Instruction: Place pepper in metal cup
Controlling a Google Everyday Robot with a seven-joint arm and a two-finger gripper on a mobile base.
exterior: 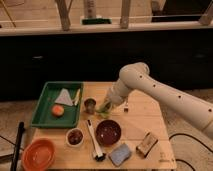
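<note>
The metal cup (90,104) stands on the wooden table (145,120) just right of the green tray. My gripper (106,106) is over the table right beside the cup, on its right. A light green cup (103,111) sits right under the gripper. A bit of green shows at the gripper, but I cannot tell the pepper apart from the light green cup.
A green tray (45,107) holds an orange fruit (58,110), a grey wedge and a pale stick. A dark red bowl (108,132), a small white bowl (75,137), an orange bowl (38,154), a brush (93,141), a blue sponge (120,154) and a brown box (146,144) lie in front.
</note>
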